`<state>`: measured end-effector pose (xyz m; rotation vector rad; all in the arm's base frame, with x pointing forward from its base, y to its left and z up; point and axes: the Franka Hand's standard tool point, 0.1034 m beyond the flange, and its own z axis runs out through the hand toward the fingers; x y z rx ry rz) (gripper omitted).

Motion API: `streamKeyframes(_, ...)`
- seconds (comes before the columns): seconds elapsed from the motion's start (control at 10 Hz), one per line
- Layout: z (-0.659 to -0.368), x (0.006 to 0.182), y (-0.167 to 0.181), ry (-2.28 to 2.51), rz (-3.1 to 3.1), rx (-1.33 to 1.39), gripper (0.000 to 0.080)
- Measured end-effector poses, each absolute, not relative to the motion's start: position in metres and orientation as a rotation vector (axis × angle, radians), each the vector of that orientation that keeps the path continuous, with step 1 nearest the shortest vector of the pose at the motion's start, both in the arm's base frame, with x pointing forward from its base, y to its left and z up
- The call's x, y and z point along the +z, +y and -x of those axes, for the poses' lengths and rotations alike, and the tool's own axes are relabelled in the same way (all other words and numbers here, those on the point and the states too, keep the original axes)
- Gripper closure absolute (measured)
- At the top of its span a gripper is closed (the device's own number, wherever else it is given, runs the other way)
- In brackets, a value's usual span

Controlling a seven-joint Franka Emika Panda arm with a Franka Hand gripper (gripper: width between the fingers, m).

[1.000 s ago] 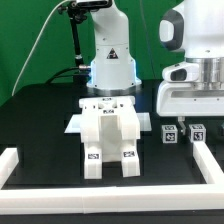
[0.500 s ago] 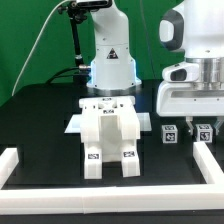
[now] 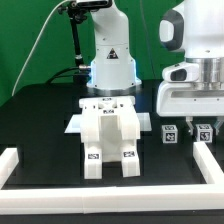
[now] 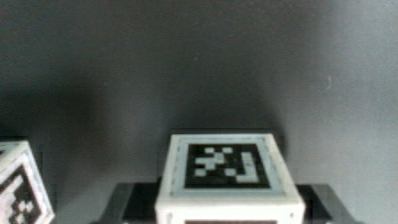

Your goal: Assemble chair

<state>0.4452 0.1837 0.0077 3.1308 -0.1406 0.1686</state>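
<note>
The partly built chair [image 3: 109, 135], a white blocky structure with tags on its front, stands in the middle of the black table. At the exterior view's right my gripper [image 3: 203, 128] reaches down to table level around a small white tagged cube [image 3: 205, 130]. In the wrist view that cube [image 4: 228, 170] sits between my two dark fingers [image 4: 135, 200], which press on both of its sides, with my gripper [image 4: 228, 205] shut on it. A second tagged cube [image 3: 170, 135] stands just beside it and shows at the wrist view's edge [image 4: 15, 180].
The white rail [image 3: 20, 160] edges the table at the front and sides. The robot base [image 3: 110, 60] stands behind the chair. The marker board [image 3: 108, 102] lies flat between the base and the chair.
Between one second and half a second ago my gripper closed and the cube between its fingers shifted slightly toward the exterior view's right. Nothing has visibly moved since.
</note>
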Motion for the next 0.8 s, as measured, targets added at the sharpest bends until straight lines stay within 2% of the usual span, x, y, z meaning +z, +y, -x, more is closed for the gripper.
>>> streamKeyframes(0.3, -0.446, 0.010, 0.181, -0.101, -3.129, 0.158, 0.0517)
streamKeyframes(0.4, -0.450, 0.031, 0.170, -0.031, -3.127, 0.128, 0.0517)
streamKeyframes(0.5, -0.456, 0.062, 0.151, 0.041, -3.136, 0.122, 0.0517)
streamKeyframes(0.8, -0.473, 0.140, 0.109, 0.092, -3.171, 0.107, 0.0517)
